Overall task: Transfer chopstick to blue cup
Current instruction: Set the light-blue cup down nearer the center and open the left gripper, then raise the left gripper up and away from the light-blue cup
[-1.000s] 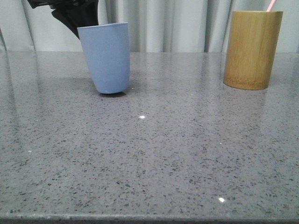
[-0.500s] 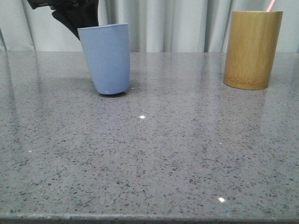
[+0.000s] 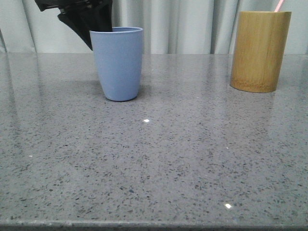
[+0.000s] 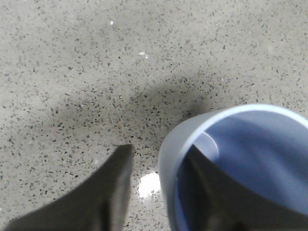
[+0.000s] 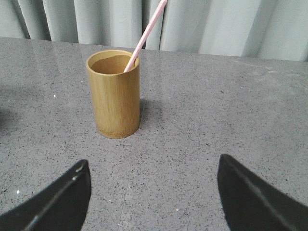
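Observation:
The blue cup (image 3: 118,62) stands upright on the table at the back left. My left gripper (image 3: 91,21) is at its rim from behind. In the left wrist view the left gripper (image 4: 159,149) straddles the wall of the blue cup (image 4: 250,159), with one finger inside and the other outside, a clear gap away from the wall. A single pink chopstick (image 5: 144,36) leans in the tan bamboo cup (image 5: 115,96); only its tip (image 3: 278,6) shows in the front view. My right gripper (image 5: 154,161) is open with nothing in it, well short of the bamboo cup.
The bamboo cup (image 3: 260,50) stands at the back right of the grey speckled table (image 3: 154,159). Pale curtains (image 3: 183,24) hang behind the table's far edge.
The blue cup was tilted with its base lifted; now it stands upright and sits slightly further right. The left gripper shifted right with it.

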